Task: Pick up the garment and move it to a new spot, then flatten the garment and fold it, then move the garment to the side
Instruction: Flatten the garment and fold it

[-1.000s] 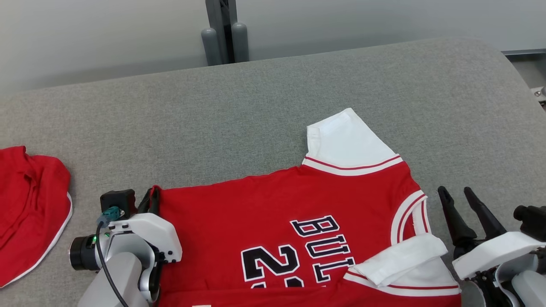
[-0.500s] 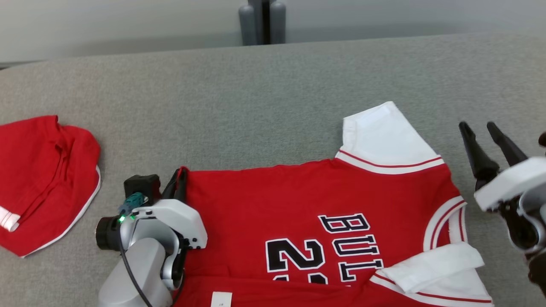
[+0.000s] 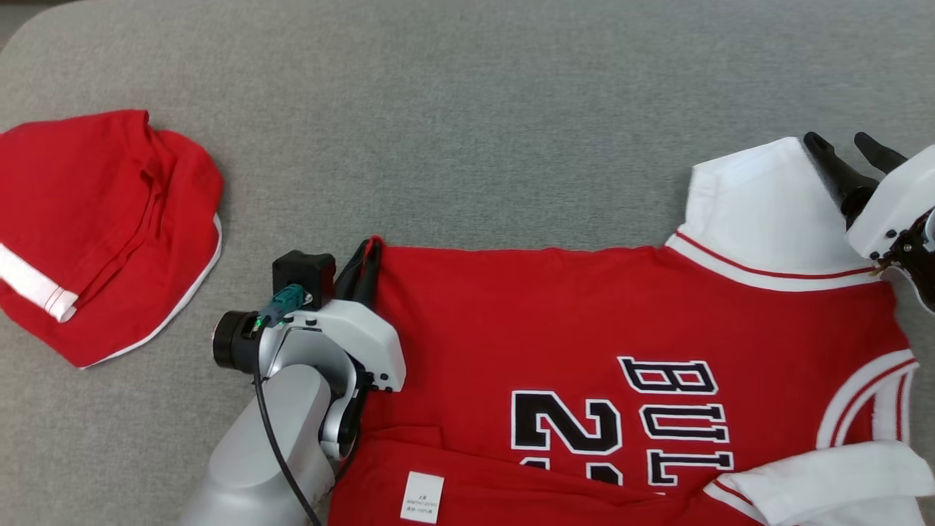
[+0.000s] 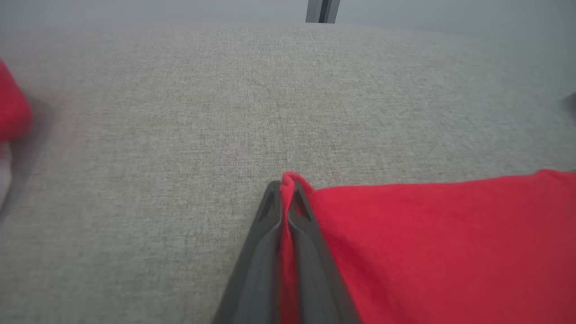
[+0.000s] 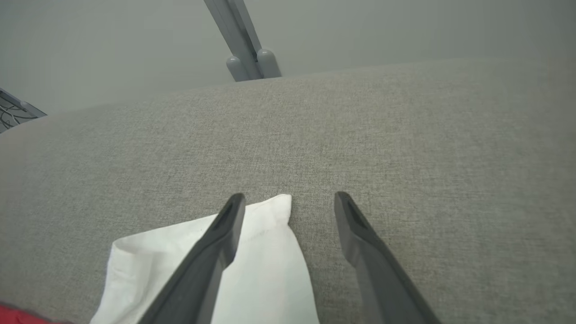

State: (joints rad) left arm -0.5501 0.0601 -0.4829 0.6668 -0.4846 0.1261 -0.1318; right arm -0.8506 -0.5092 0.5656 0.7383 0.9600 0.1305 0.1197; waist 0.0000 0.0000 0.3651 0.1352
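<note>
Beyond the red jersey [image 3: 584, 307] the grey padded surface [image 3: 475, 109] gives wide free room, and the gap toward the second red garment [image 3: 102, 219] at the left is passable, narrowed only by the left gripper [image 3: 371, 248] at the jersey's corner.

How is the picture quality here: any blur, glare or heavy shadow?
Head view: sharp, evenly lit, lettering on the jersey readable. Left wrist view: soft, left gripper smeared up close, corners dim. Right wrist view: right gripper blurred, white sleeve low on detail, no glare.

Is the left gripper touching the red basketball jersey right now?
Touching. The left wrist view shows the left gripper shut, jaws pinching a corner of the red basketball jersey.
</note>
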